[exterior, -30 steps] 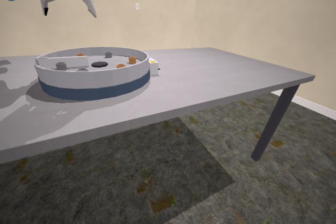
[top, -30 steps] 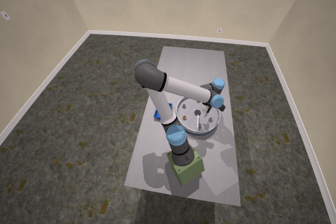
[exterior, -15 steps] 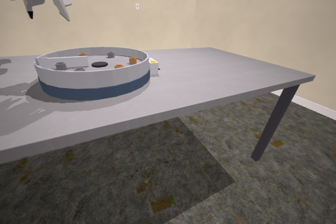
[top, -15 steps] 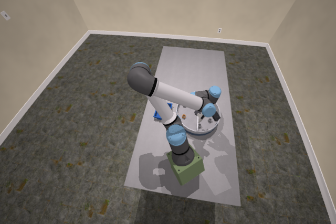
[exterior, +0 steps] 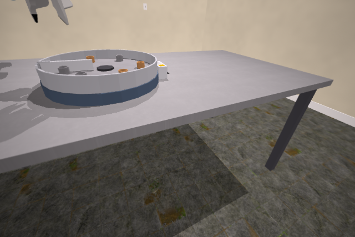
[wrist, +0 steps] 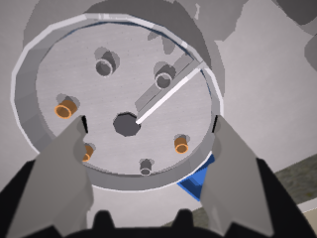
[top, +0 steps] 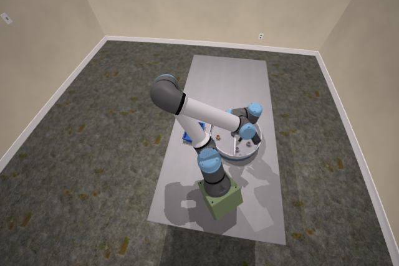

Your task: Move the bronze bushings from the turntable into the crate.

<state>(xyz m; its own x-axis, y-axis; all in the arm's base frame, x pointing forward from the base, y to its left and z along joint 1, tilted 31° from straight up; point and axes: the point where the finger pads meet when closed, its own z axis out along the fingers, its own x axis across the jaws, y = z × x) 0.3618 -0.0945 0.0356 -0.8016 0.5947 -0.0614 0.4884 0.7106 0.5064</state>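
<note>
In the top view, left to right, the blue crate [top: 186, 138] [wrist: 194, 185] sits partly behind the arm, left of the turntable [top: 236, 154] [exterior: 99, 85] [wrist: 17, 89]; its edge shows at the lower right of the wrist frame.

Across the wrist frame, the leftmost bronze bushing [wrist: 65, 106] stands on the disc, and a second bronze bushing [wrist: 87, 153] peeks out beside the left fingertip, partly hidden. Next come a steel bushing [wrist: 104, 66] at upper left, a small steel bushing [wrist: 146, 168] low in the middle, and a third steel bushing [wrist: 163, 79] close to the white divider [wrist: 170, 95]. Rightmost is the third bronze bushing [wrist: 181, 143].

The gripper [top: 248, 139] [exterior: 51, 20] [wrist: 151, 116] hangs above the rim, fingers wide apart with nothing between them.

The step in hand seems to be lining up for a first pick. Best to centre on one bronze bushing, narrow the fingers enough to miss its neighbours, come down straight inside the wall, and allow for the disc possibly turning. The rightmost bronze one needs care around the nearby small steel bushing.
</note>
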